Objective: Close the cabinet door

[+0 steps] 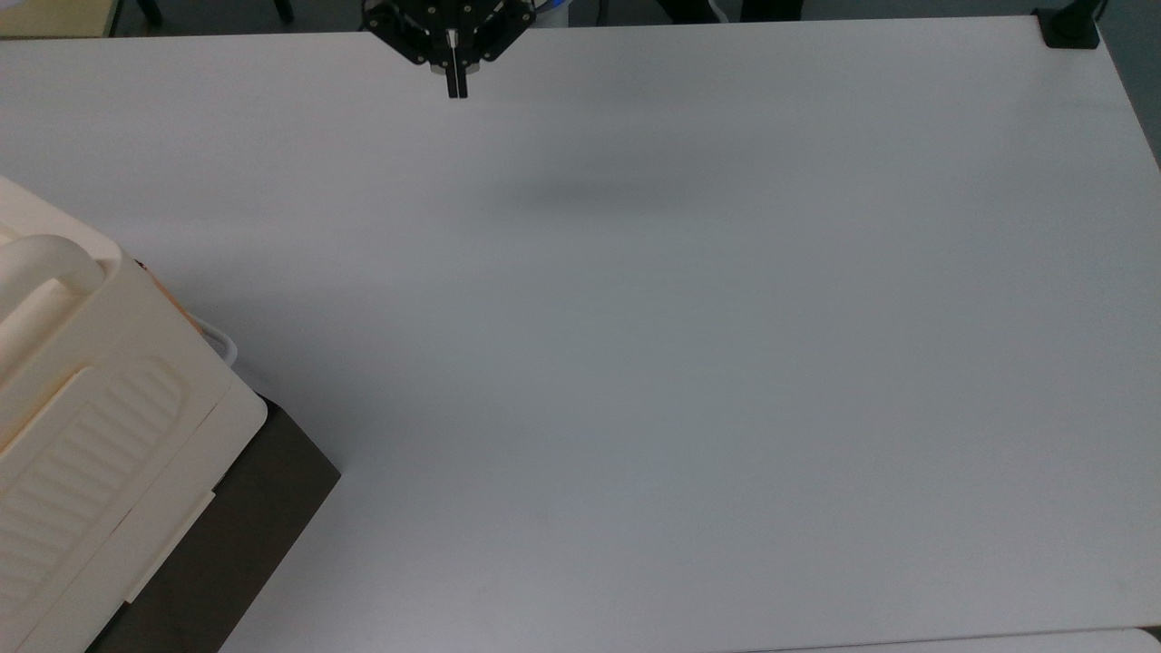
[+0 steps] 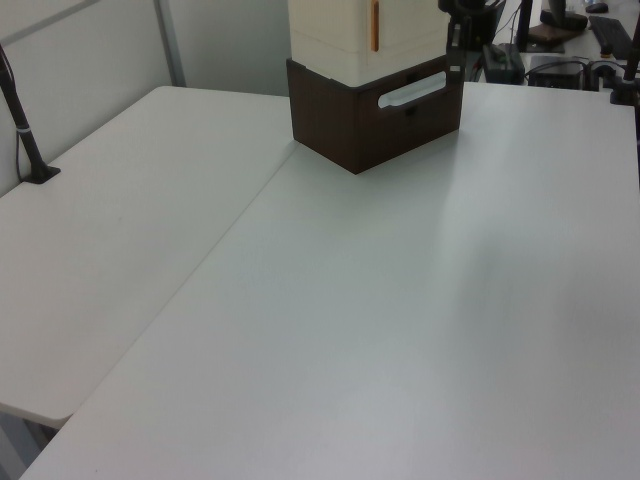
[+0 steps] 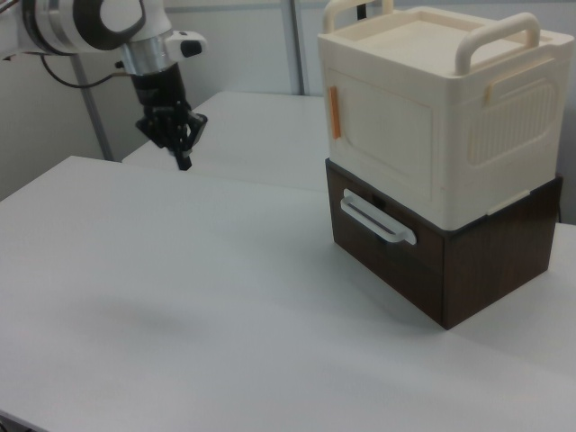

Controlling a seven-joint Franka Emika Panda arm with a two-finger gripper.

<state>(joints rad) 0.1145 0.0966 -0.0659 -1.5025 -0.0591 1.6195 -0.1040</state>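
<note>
The cabinet (image 3: pixel 432 108) is a cream box with two arch handles on a dark brown base (image 3: pixel 396 270). It stands at the right view's right, at the top view's lower left (image 1: pixel 91 408) and at the left view's top (image 2: pixel 340 30). The cabinet door (image 3: pixel 387 144), the front panel beside an orange tab (image 3: pixel 335 112), lies flush with the box front. In the left view the cabinet door (image 2: pixel 415 30) also lies flush. My gripper (image 3: pixel 184 165) hangs shut and empty over the table, far left of the cabinet in the right view. In the top view my gripper (image 1: pixel 456 91) is at the top edge. In the left view my gripper (image 2: pixel 455 65) shows just right of the cabinet.
The white table (image 1: pixel 680 363) spreads wide around the cabinet. A drawer with a white handle (image 3: pixel 378 220) is in the brown base. A black clamp (image 1: pixel 1070 27) sits on the top view's upper right corner. A black pole (image 2: pixel 25 130) stands at the left view's left.
</note>
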